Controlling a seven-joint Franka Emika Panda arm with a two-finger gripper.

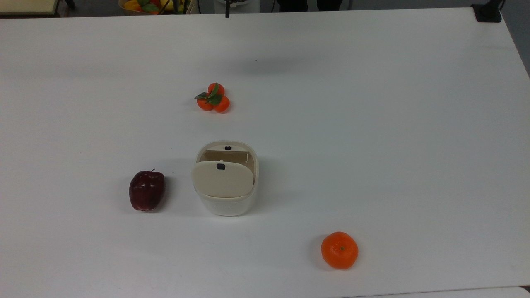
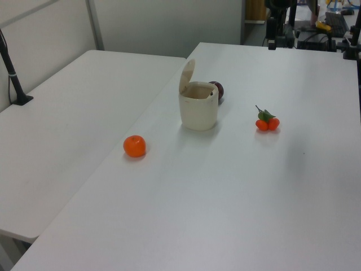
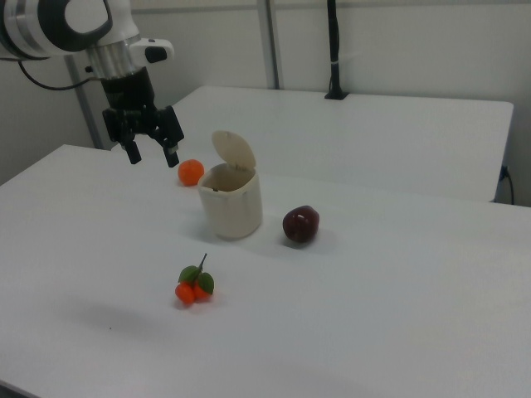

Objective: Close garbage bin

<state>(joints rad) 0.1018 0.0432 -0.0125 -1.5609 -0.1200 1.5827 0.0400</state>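
Bin (image 1: 227, 194) light, tippy; push lid (image 1: 222, 179) (upright) near tab (image 1: 220, 166), toward 12 o'clock. Fingers (image 3: 132, 151) spread, empty.

Colours on my white surface (image 1: 372, 124)
I see a cream garbage bin (image 1: 226, 201), dark red apple (image 1: 146, 191), orange (image 1: 339, 250), green-leaved tangerines (image 1: 213, 98).

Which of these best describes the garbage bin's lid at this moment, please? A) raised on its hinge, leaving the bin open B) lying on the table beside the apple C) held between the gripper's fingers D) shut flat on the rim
A: in the right view the lid stands up above the garbage bin, whose mouth is open, while the gripper hangs apart from it toward the right view's left.
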